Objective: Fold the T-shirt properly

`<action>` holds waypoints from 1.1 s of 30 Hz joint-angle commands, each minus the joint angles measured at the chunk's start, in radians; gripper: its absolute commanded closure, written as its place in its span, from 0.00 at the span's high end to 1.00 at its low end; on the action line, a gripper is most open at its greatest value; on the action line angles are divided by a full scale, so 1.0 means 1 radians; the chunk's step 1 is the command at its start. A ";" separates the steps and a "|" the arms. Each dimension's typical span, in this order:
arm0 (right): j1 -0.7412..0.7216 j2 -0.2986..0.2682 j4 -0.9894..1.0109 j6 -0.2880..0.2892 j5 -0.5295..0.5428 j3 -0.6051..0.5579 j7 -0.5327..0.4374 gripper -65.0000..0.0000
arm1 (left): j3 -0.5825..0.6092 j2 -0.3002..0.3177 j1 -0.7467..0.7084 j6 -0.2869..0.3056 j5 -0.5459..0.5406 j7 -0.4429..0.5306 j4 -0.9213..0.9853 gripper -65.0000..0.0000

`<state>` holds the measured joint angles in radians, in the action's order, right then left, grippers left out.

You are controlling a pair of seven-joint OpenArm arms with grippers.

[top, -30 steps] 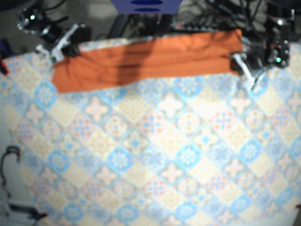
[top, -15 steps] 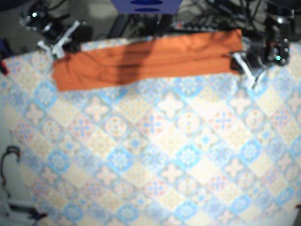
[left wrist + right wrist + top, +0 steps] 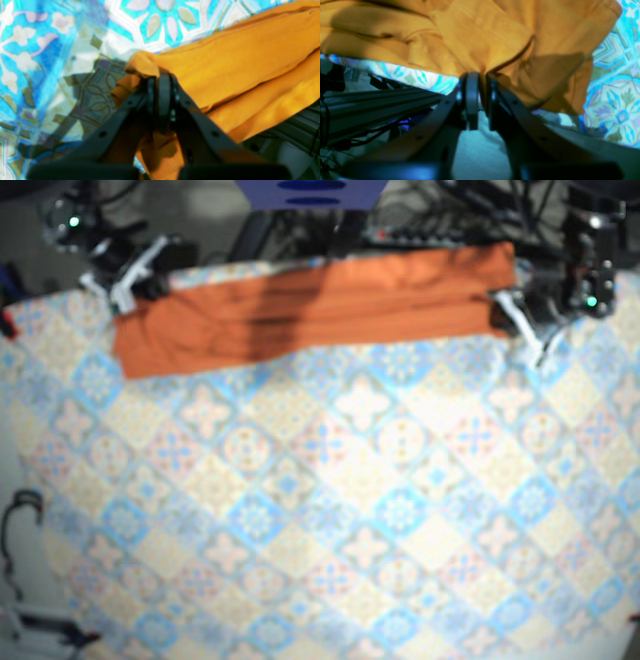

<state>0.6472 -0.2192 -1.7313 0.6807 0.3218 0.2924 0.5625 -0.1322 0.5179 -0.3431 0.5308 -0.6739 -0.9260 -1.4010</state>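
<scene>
The orange T-shirt [image 3: 310,305] lies as a long folded band along the table's far edge. In the base view my left gripper [image 3: 512,317] sits at the band's right end. The left wrist view has that gripper [image 3: 160,78] shut on a bunched corner of the T-shirt [image 3: 237,62]. My right gripper [image 3: 125,280] is at the band's left end. Seen from the right wrist, it [image 3: 480,77] is pinched on a gathered fold of the T-shirt [image 3: 482,37], just past the table's edge.
A patterned blue and cream tablecloth [image 3: 340,510] covers the table in front of the shirt. Cables and dark equipment [image 3: 440,220] crowd the space behind the far edge. A metal rail [image 3: 370,105] runs below the edge by my right gripper.
The right gripper shifted slightly at the band's left end and came down a little. The shirt and the left gripper have barely moved.
</scene>
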 commanded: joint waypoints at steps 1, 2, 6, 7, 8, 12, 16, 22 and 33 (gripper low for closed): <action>0.003 -0.012 -0.012 0.006 0.018 0.008 -0.020 0.15 | 0.003 0.011 -0.011 0.004 0.012 -0.031 -0.007 0.00; 0.003 -0.012 -0.012 0.006 0.018 0.008 -0.020 0.16 | 0.003 0.011 -0.011 0.004 0.012 -0.031 -0.007 0.00; 0.003 -0.012 -0.012 0.006 0.018 0.008 -0.020 0.21 | 0.003 0.011 -0.011 0.004 0.012 -0.031 -0.007 0.00; 0.003 -0.012 -0.012 0.006 0.018 0.008 -0.020 0.23 | 0.003 0.011 -0.011 0.004 0.012 -0.031 -0.007 0.00; 0.003 -0.012 -0.012 0.006 0.018 0.008 -0.020 0.24 | 0.003 0.011 -0.011 0.004 0.012 -0.031 -0.007 0.00; 0.007 -0.012 -0.014 0.006 0.018 0.008 -0.020 0.29 | 0.003 0.011 -0.011 0.004 0.012 -0.031 -0.007 0.00; 0.010 -0.012 -0.020 0.006 0.018 0.008 -0.020 0.34 | 0.003 0.011 -0.011 0.004 0.012 -0.031 -0.007 0.00; 0.012 -0.012 -0.023 0.006 0.018 0.008 -0.020 0.39 | 0.003 0.011 -0.011 0.004 0.012 -0.031 -0.007 0.00; 0.038 -0.012 -0.023 -0.036 0.017 0.041 -0.066 0.47 | -0.004 0.011 -0.012 0.001 0.010 -0.031 -0.007 0.25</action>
<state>0.6716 -0.2195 -1.7370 0.6380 0.3225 0.3244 0.5095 -0.1333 0.5179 -0.3466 0.5327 -0.6830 -0.9264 -1.4033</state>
